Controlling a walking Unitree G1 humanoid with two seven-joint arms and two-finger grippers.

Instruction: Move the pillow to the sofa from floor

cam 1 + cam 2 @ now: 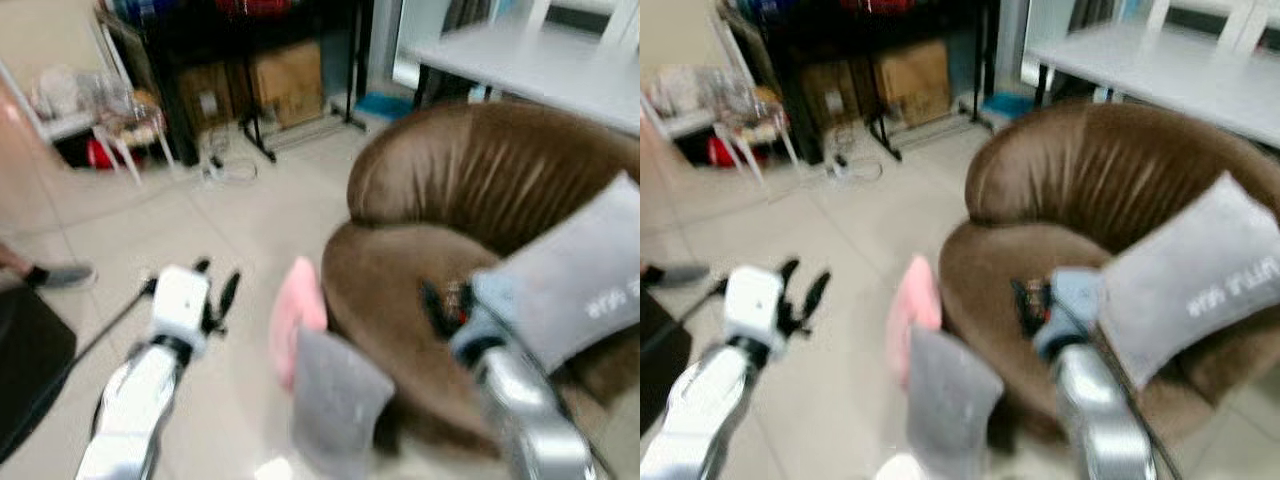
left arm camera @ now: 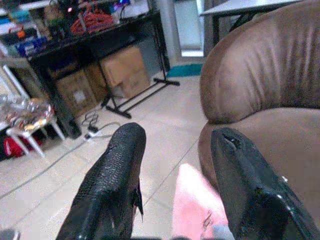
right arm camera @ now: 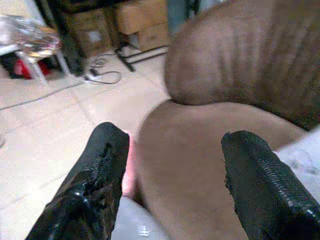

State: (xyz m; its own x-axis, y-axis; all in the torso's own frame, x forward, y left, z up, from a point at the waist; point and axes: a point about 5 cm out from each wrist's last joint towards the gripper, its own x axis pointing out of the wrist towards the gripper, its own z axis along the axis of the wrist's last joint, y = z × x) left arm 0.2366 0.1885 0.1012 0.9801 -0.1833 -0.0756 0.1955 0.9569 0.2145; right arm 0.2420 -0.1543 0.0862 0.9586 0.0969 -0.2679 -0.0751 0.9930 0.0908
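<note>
Fingers of both the left gripper [image 2: 172,190] and right gripper [image 3: 172,185] spread wide, empty, the left over the floor, the right over the sofa [image 1: 470,200] seat.

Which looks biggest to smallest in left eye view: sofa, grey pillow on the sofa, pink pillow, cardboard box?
1. Sofa
2. Grey pillow on the sofa
3. Pink pillow and cardboard box look alike in size; the box stands farther back, so I won't rank them.

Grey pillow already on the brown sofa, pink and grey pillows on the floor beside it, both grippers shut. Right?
Not quite: both grippers are open. The left wrist view shows the left gripper with fingers spread; the right wrist view shows the right gripper likewise. The rest holds.
</note>
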